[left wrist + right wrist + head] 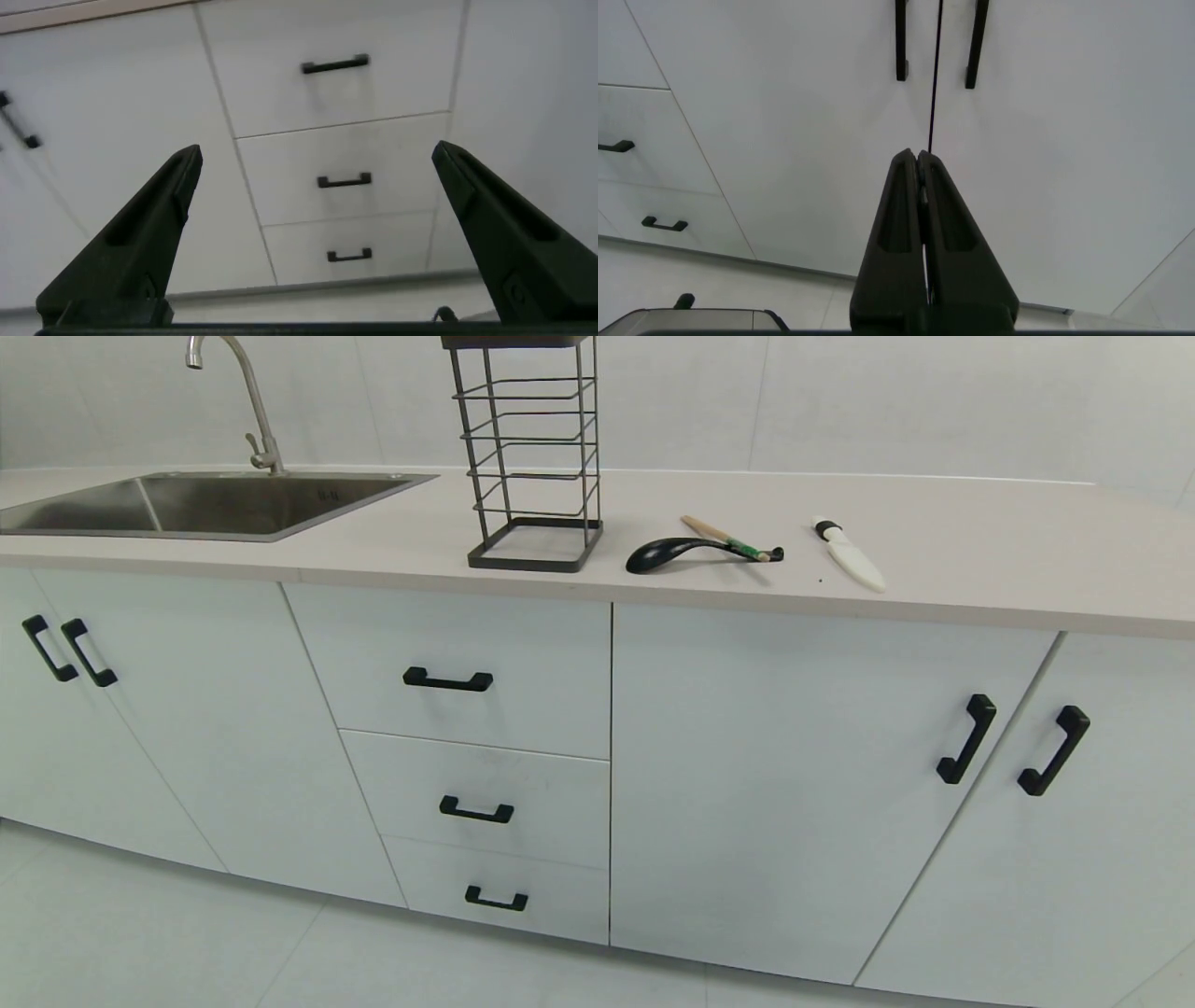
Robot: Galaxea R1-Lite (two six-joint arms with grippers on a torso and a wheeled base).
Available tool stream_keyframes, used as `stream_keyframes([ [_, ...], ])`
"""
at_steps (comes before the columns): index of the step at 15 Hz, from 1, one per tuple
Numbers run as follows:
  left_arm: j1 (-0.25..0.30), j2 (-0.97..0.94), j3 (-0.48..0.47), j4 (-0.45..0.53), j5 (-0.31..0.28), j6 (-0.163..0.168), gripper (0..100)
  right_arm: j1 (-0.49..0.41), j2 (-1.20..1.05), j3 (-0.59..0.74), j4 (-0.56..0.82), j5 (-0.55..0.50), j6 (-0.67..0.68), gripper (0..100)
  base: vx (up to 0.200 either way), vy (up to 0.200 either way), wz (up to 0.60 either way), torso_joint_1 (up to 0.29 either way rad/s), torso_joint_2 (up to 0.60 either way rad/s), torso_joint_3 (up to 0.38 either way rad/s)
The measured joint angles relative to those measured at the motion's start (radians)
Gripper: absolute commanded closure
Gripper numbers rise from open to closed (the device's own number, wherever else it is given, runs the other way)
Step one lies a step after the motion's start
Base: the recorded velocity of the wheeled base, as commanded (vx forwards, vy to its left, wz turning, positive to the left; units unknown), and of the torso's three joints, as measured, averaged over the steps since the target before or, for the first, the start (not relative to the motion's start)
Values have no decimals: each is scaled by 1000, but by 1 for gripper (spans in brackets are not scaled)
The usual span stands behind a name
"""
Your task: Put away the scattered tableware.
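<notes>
While the tableware lies scattered on the pale worktop, we sit low by the white cabinets.
Our long black curved spoon lies on that worktop near the dark wire rack, with the slim wooden chopsticks touching its handle and a white black-collared knife apart to the right. Our left pincer is released wide before the white drawers; our right pincer is clenched on nothing. Lifting the spoon first could roll the chopsticks, we judge; flat, thin pieces may slip from a shallow grasp.
</notes>
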Motion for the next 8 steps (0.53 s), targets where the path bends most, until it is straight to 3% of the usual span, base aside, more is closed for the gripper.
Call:
stream_keyframes([
  [4, -2, 62, -9, 1, -156, 135, 0, 0, 0, 0, 0, 0, 0, 100, 0, 0, 0, 0, 0, 0],
  [8, -17, 215, -21, 0, -180, 296, 0, 0, 0, 0, 0, 0, 0, 100, 0, 0, 0, 0, 0, 0],
])
